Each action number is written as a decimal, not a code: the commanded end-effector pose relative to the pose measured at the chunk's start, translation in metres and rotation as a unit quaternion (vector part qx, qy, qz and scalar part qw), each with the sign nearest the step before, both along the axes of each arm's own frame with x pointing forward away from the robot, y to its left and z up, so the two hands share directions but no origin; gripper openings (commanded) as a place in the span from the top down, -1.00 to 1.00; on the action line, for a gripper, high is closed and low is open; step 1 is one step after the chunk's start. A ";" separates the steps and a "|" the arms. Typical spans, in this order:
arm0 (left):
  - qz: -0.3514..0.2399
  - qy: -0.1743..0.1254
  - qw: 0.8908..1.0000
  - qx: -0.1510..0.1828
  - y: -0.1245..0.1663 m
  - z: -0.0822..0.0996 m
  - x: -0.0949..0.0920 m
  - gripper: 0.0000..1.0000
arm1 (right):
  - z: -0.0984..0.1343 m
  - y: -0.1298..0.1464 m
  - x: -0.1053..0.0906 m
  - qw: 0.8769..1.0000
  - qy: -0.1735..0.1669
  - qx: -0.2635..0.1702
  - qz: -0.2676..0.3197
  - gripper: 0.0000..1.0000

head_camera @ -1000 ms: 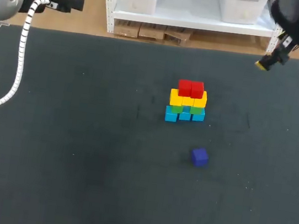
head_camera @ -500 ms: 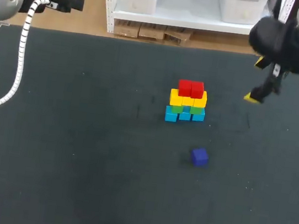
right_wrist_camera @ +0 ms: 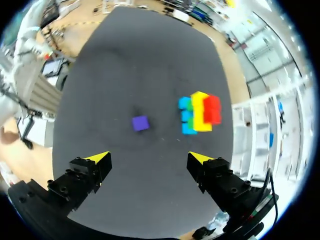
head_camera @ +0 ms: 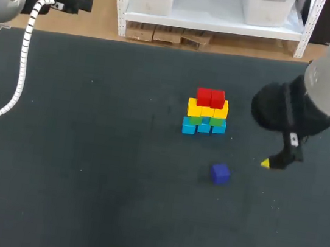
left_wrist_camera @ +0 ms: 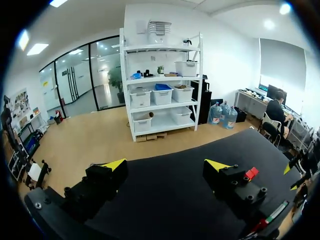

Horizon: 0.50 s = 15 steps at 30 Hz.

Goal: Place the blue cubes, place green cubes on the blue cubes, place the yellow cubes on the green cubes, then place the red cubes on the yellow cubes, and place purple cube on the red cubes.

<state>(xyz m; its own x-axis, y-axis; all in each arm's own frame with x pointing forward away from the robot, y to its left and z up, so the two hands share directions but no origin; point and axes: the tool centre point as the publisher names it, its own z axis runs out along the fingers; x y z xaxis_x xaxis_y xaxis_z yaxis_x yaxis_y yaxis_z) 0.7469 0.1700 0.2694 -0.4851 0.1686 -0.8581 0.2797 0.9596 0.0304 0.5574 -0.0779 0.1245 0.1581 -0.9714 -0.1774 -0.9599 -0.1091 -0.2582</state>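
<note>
**Only the purple cube is left to place**

Your stack stands built up to the red cubes. The purple cube lies alone on the bench, near the stack's front. The right jaws hover beside that cube, spread wide and holding nothing. The left jaws, also wide and empty, hang well away from the cubes. Next, I'd judge: centre the right jaws over the purple cube, come down square, and close without nudging the stack.
</note>
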 end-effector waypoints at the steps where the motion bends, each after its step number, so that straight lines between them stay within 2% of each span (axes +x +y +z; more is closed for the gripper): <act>1: -0.004 0.002 1.000 -0.001 0.002 0.000 0.001 -1.00 | -0.014 0.015 0.003 0.999 0.041 -0.005 0.031 -1.00; 7: -0.004 0.002 1.000 -0.001 0.002 0.000 0.001 -1.00 | -0.049 0.037 0.006 0.994 0.075 -0.014 0.075 -1.00; 15: -0.004 0.002 1.000 -0.001 0.002 0.000 0.001 -1.00 | -0.078 0.048 0.001 0.987 0.102 -0.048 0.113 -1.00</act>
<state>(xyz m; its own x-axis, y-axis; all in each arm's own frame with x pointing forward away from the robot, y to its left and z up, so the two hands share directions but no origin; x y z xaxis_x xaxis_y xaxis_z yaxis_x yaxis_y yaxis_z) 0.7469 0.1700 0.2694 -0.4851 0.1685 -0.8581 0.2797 0.9596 0.0303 0.5512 -0.0397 0.0575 0.3384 -0.9292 -0.1487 -0.9386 -0.3220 -0.1235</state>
